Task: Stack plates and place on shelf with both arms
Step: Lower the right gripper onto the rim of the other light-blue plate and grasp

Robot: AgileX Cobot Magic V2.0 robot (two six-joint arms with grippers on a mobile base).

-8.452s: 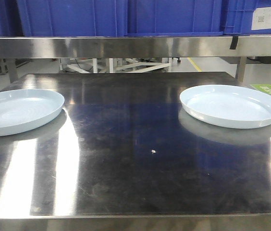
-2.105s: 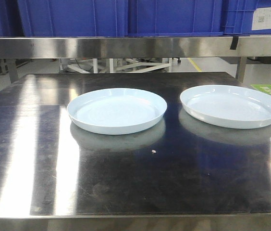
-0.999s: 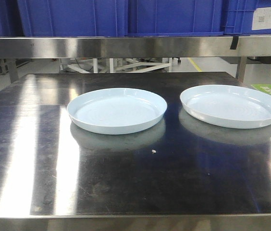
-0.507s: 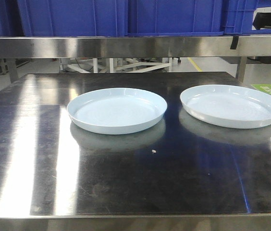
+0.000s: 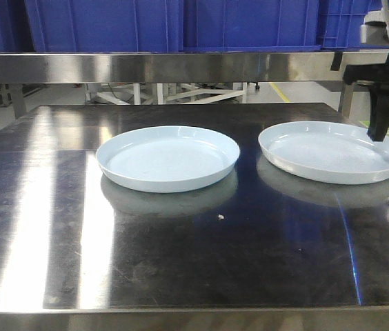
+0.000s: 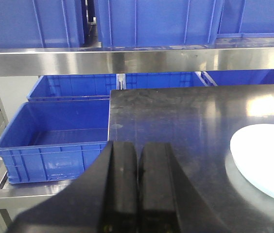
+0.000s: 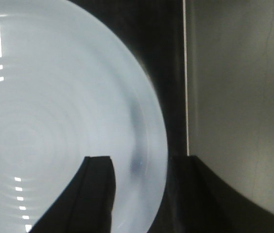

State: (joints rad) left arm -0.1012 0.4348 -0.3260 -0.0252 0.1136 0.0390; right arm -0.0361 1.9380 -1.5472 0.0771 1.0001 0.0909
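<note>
While 2 plates lie side by side and unstacked on the steel table (image 5: 181, 269), only 1 claw is over a plate.

By the table's left side, the left gripper (image 6: 138, 189) has its fingers pressed flat together with nothing between them. Further in, the middle plate (image 5: 168, 157) sits flat, and the right plate (image 5: 332, 152) lies beside it without touching, close to the table's right edge. Over that plate's far right rim hangs the right gripper (image 7: 139, 194), spread wide and holding nothing: 1 finger is above the plate's inside, the other outside the rim. Behind everything, a steel shelf (image 5: 146, 67) carries blue crates (image 5: 250, 24).
</note>
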